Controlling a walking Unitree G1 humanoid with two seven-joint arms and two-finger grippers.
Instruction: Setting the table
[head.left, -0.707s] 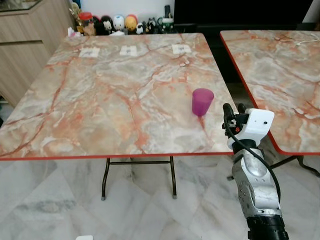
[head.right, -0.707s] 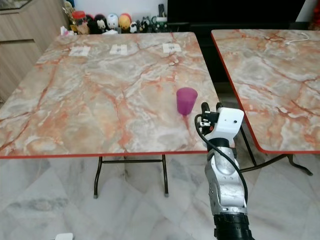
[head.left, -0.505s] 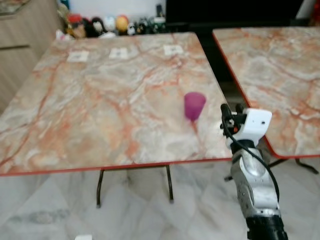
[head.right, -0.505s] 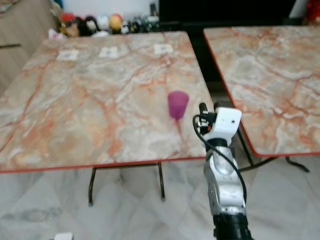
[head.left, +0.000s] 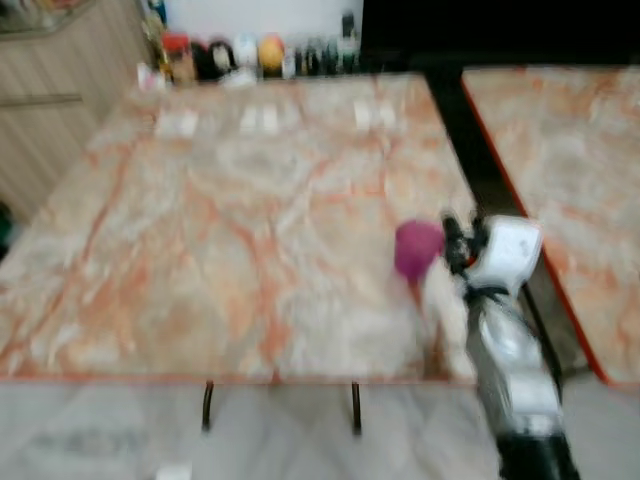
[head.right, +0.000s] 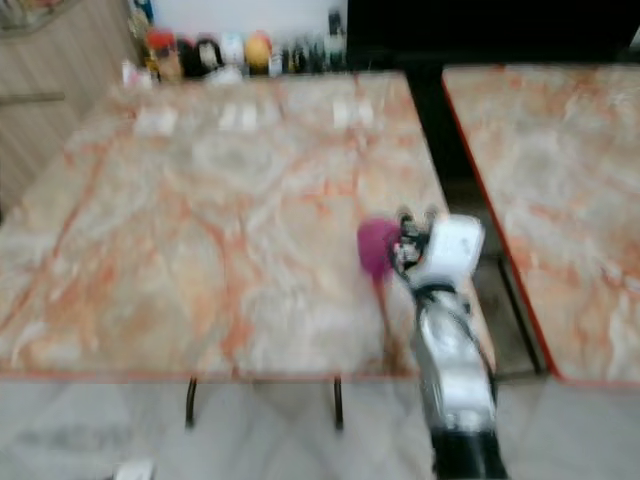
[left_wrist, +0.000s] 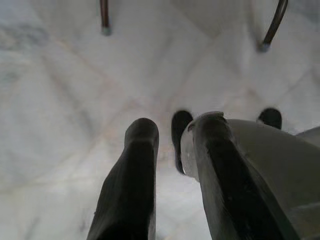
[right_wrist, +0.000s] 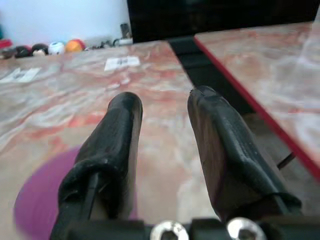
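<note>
The head views are pretty blurred. The right gripper (right_wrist: 162, 107) is raised over the near right edge of the marble table (head.left: 200, 230), forearm angled up from below, fingers parted with nothing between them. The purple cup (head.left: 417, 248) is seen standing just beside it on its left. The left gripper (left_wrist: 172, 140) is hung low over the floor, fingers apart.

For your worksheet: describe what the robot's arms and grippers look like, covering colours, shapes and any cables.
The right arm is silver metal with a rounded white housing at the wrist and a black cable looping beside it. The right gripper has two long, black, rounded fingers above two silver screw heads. The left gripper has the same two long black fingers.
</note>
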